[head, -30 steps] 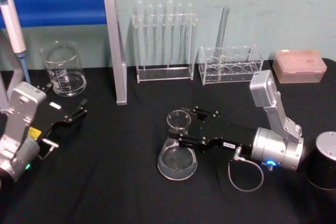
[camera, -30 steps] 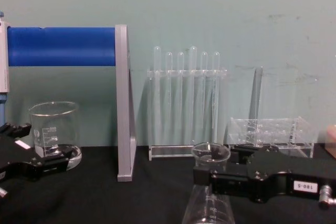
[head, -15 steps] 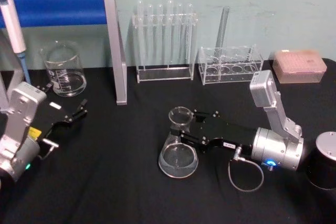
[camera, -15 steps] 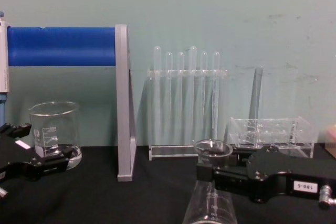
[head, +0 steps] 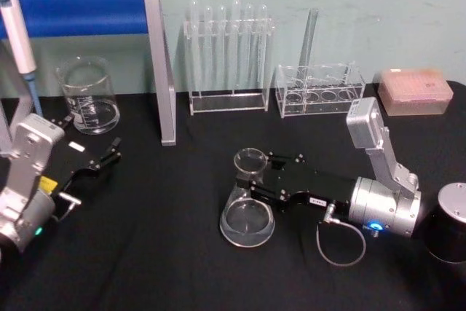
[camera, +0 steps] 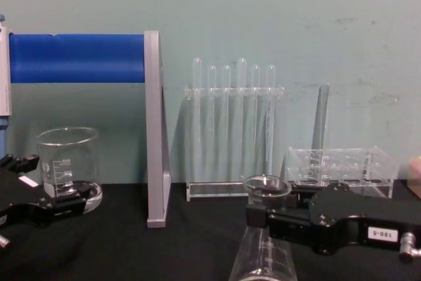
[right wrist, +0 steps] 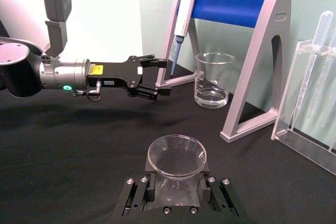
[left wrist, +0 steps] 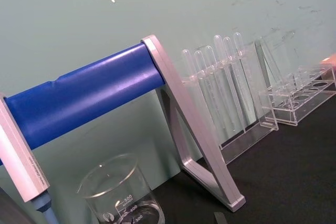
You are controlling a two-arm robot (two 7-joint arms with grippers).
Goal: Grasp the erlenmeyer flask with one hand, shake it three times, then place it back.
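Note:
The erlenmeyer flask (head: 247, 213) stands upright at the middle of the black table, clear glass with a wide base and a flared rim (right wrist: 176, 156). My right gripper (head: 256, 180) reaches in from the right and is shut on its neck, one finger on each side. In the chest view the flask (camera: 263, 258) shows low at the centre with the right gripper (camera: 264, 216) clamped just under the rim. Its base touches the cloth. My left gripper (head: 113, 152) hangs open at the left, apart from the flask, and also shows in the right wrist view (right wrist: 157, 77).
A glass beaker (head: 89, 96) sits back left under a blue-barred pipette stand (head: 156, 63) holding a pipette (head: 18, 34). A test tube rack (head: 227, 56), a low clear rack (head: 320, 89) and a pink tip box (head: 415, 91) line the back. A black cylinder (head: 448, 232) stands far right.
The flask, held by my right gripper, has come from a slight tilt to upright and shifted a little up and right, then nearly stopped. The left arm has not moved.

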